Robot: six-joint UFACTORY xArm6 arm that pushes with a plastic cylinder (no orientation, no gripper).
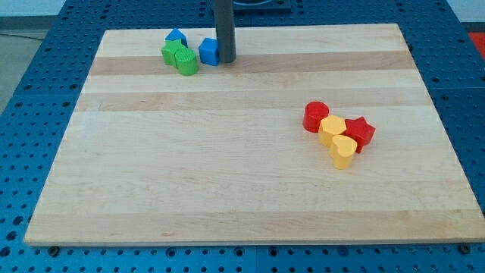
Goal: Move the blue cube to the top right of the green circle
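My tip (225, 60) touched the blue cube (208, 51) beside the green circle (186, 62); no fingers existed, so gentle upward nudging seemed wise

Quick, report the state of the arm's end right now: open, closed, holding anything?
No claw here: my tip is a plain rod end, holding nothing, resting just to the view's right of the blue cube, apparently touching it.
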